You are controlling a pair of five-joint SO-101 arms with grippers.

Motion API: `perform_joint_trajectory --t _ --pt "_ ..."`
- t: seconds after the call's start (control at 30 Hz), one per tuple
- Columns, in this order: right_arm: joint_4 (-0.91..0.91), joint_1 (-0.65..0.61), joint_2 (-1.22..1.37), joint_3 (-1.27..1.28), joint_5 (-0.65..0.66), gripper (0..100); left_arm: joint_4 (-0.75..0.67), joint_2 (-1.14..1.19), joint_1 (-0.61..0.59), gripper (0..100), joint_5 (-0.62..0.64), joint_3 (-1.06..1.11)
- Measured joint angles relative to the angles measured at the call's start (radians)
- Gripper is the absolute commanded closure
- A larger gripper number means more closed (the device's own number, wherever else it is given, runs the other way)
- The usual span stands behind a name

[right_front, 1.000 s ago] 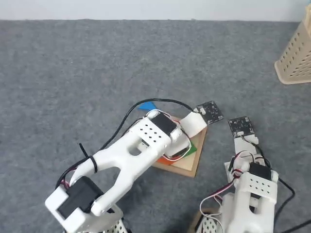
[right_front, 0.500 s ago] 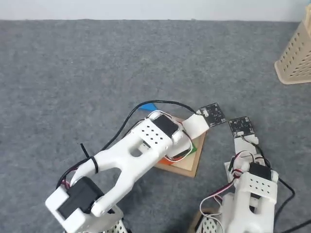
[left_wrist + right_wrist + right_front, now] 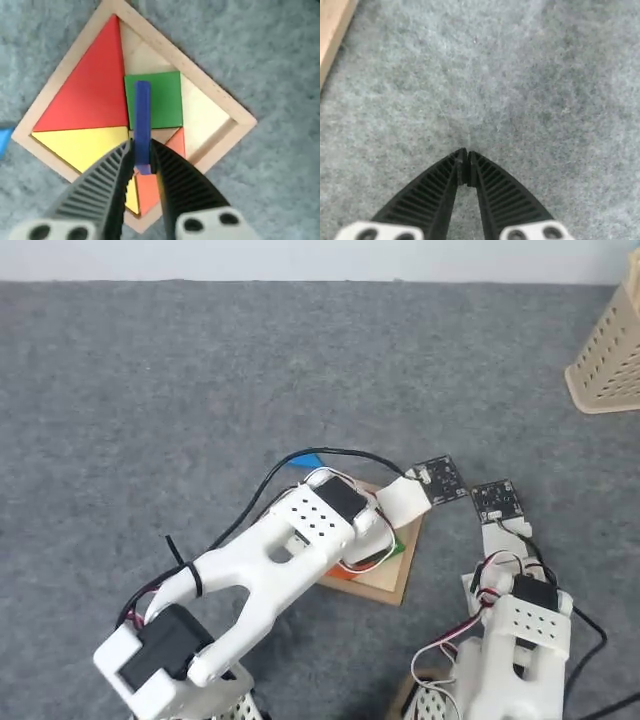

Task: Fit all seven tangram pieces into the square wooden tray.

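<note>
Since one second ago the left gripper (image 3: 141,146) has barely moved over the wooden tray (image 3: 200,81). A dark blue piece (image 3: 142,107) stands on edge above the green square (image 3: 165,100), pinched between its fingers. One light blue piece (image 3: 305,460) lies on the tabletop (image 3: 150,390) near the tray. The right gripper (image 3: 465,159) hangs over the tabletop, fingers pressed together.

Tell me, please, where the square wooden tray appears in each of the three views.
High view: the wooden tray lies near the centre, partly under the left arm.
Left wrist view: the wooden tray spreads beneath the left gripper, which is shut on the blue piece.
Right wrist view: a strip of its rim sits in one corner, away from the shut right gripper.
Shared landmark: the grey mat around the tray.
</note>
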Motion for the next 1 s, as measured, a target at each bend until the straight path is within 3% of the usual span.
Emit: perform_joint_trajectory --t 0.57,0.8,1.0 --pt "0.000 0.000 0.000 0.000 0.000 99.2 0.005 0.000 0.000 98 -0.008 0.006" --pt "0.000 0.000 0.000 0.000 0.000 99.2 0.014 -0.002 0.000 86 0.012 0.011" --pt "0.000 0.000 0.000 0.000 0.000 99.2 0.060 -0.002 0.000 85 0.012 0.005"
